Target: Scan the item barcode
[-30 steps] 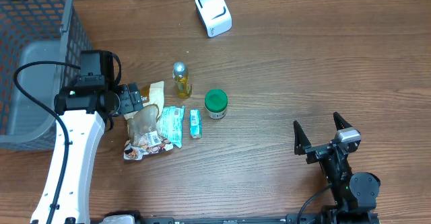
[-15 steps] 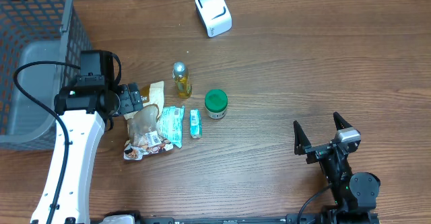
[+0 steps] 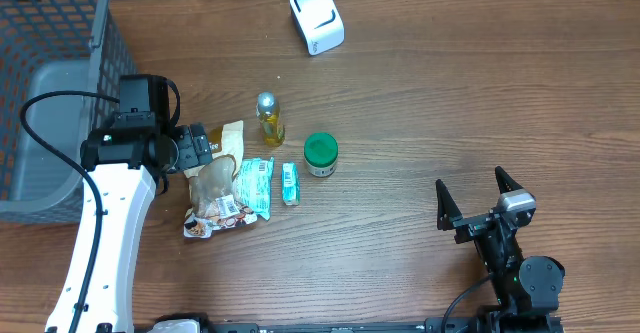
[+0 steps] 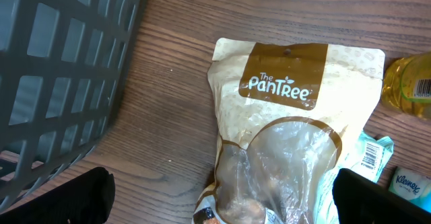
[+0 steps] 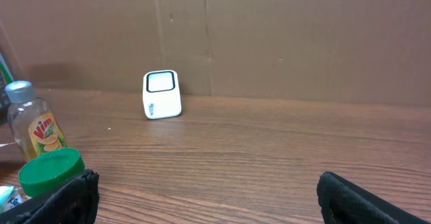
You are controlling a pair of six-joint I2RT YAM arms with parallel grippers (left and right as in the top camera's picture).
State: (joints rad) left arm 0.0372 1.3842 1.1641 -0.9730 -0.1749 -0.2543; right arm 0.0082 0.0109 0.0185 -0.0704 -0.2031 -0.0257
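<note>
**Nothing has moved: both claws wide, no item picked up**

Over the last second nothing has shifted, so by my reading the scan has not begun. The grey basket (image 3: 40,93) stands left of the Pantree pouch (image 4: 289,136). The left gripper (image 4: 225,197) hangs over the pouch, its jaws spread and empty. Just right of the pouch lie a teal pack (image 3: 255,185) and a green-lidded jar (image 3: 321,154). The white scanner (image 3: 317,18) sits well behind them. Far right of the pouch, the right gripper (image 3: 476,195) gapes idle. The wrist view cuts off the pouch's lower end, and its barcode is too small to read.
</note>
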